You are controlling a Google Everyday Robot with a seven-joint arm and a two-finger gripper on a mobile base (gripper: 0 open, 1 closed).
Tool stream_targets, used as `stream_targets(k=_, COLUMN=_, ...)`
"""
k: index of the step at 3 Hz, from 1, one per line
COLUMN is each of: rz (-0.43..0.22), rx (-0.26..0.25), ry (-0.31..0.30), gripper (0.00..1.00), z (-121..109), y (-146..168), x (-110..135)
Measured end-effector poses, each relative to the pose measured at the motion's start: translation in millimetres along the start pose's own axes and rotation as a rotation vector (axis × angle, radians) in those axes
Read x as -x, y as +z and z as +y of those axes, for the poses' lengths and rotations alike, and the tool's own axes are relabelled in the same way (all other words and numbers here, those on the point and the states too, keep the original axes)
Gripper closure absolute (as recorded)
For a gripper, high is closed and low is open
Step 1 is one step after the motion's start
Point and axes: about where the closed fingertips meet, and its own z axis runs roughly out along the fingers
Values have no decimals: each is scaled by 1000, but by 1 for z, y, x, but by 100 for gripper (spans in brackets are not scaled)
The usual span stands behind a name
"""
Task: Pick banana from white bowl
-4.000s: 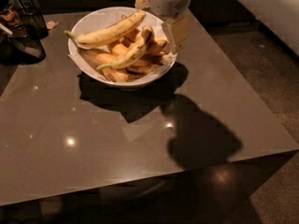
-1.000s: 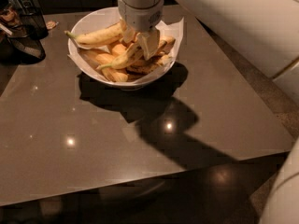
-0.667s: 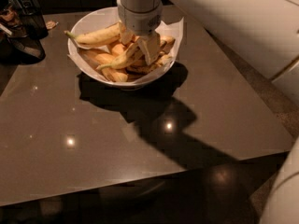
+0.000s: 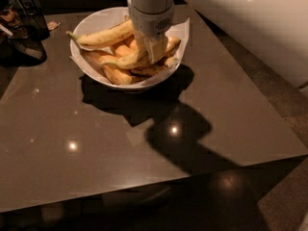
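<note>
The white bowl, lined with white paper, stands at the back of the brown table. The curved yellow banana lies across the pile in it, with its thin stem to the left and its blunt end to the right. My gripper comes down at a tilt from above over the bowl's right half. Its pale fingers stand on either side of the banana's middle and are closing on it. A longer, straighter banana with a green stem lies behind. Shorter orange-tinted bananas lie below.
Dark objects stand at the table's back left corner. The white arm body fills the upper right. The glossy table stretches toward me, with its front edge near the bottom and its right edge beside the floor.
Since four seconds ago my gripper has moved left from the bowl's right rim to over its right half and down onto the curved banana. In the last second it has barely moved.
</note>
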Motion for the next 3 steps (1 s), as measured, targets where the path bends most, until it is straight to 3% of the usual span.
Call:
stream_targets(k=1, rz=0, rx=-2, ry=14, gripper=99, z=0, y=0, x=0)
stream_targets(k=2, rz=-5, rx=0, ry=88, gripper=100, z=4, y=-17, x=-11)
stream_targets(k=3, rz=-38, rx=-27, ry=204, gripper=100, z=12, y=-44, x=-23)
